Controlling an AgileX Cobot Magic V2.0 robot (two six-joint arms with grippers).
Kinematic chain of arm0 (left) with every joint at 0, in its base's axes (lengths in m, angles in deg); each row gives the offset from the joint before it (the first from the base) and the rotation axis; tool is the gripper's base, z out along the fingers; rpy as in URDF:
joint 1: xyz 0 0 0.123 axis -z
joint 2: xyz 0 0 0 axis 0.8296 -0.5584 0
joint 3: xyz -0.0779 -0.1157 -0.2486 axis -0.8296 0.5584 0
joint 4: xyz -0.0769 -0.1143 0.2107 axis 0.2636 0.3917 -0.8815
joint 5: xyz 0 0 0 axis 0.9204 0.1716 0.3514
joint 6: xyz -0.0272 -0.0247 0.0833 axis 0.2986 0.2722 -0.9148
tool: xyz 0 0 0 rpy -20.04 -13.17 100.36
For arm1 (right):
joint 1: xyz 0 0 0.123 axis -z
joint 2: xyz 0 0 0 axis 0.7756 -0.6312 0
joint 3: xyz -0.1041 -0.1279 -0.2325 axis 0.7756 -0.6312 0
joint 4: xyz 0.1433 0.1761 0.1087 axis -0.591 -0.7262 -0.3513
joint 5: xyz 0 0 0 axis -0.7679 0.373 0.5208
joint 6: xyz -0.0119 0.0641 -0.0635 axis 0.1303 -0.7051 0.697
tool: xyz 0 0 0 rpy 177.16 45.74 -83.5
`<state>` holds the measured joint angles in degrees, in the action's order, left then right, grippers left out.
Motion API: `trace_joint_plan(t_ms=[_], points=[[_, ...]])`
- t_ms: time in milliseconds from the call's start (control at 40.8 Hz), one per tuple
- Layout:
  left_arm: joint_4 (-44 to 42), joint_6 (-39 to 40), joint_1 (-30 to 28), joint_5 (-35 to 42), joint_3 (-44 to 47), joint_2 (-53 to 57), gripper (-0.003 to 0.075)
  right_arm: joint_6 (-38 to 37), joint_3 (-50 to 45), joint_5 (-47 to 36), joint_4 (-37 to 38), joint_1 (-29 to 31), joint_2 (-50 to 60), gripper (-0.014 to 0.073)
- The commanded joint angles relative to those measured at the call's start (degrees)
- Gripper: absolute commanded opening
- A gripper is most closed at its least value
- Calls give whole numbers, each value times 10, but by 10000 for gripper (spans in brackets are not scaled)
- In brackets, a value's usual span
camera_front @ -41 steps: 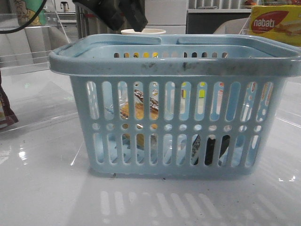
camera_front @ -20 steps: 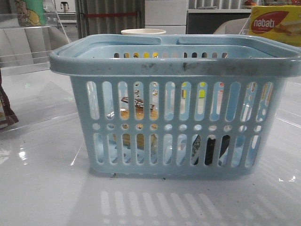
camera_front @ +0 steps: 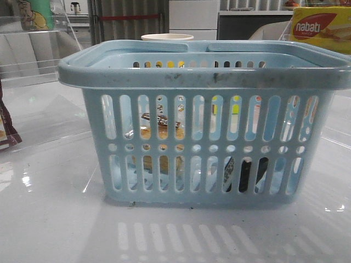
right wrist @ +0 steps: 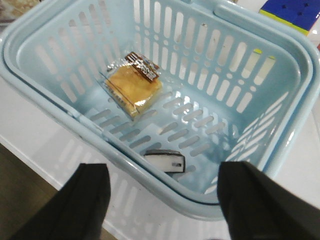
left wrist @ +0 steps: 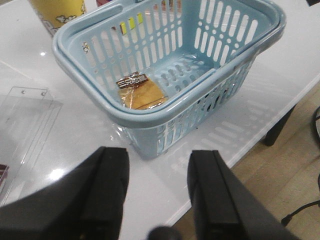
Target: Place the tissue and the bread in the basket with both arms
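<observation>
The light blue basket stands mid-table. The bread, yellow slices in clear wrap with a brown label, lies on its floor at the left. It also shows in the left wrist view and the right wrist view. The tissue, a black and white pack, lies on the basket floor against the near wall, dark behind the slots in the front view. My left gripper is open and empty, off beside the basket. My right gripper is open and empty above the basket's rim.
A yellow nabati box sits back right and a yellow patterned cup stands behind the basket. A clear acrylic stand and a dark brown packet are at the left. The table edge runs close to the basket.
A dark arm that hung over the basket's back left has gone from the front view. The bread has dropped from a tilted pose and settled on the basket floor.
</observation>
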<state>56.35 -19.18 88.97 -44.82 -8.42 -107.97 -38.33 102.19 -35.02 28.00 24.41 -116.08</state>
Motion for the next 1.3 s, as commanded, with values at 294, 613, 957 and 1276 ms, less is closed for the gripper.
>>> trace_joint_plan(t_ms=[294,613,957,1276], points=[[-87,105,4,49,25,28,348,-27,-65,21,20,3,103,559],[-86,105,4,50,25,28,265,-27,-129,20,20,3,201,421],[-86,105,4,51,25,28,92,-27,-130,21,20,3,203,57],[-82,105,4,50,25,28,92,-27,-130,29,19,3,203,55]])
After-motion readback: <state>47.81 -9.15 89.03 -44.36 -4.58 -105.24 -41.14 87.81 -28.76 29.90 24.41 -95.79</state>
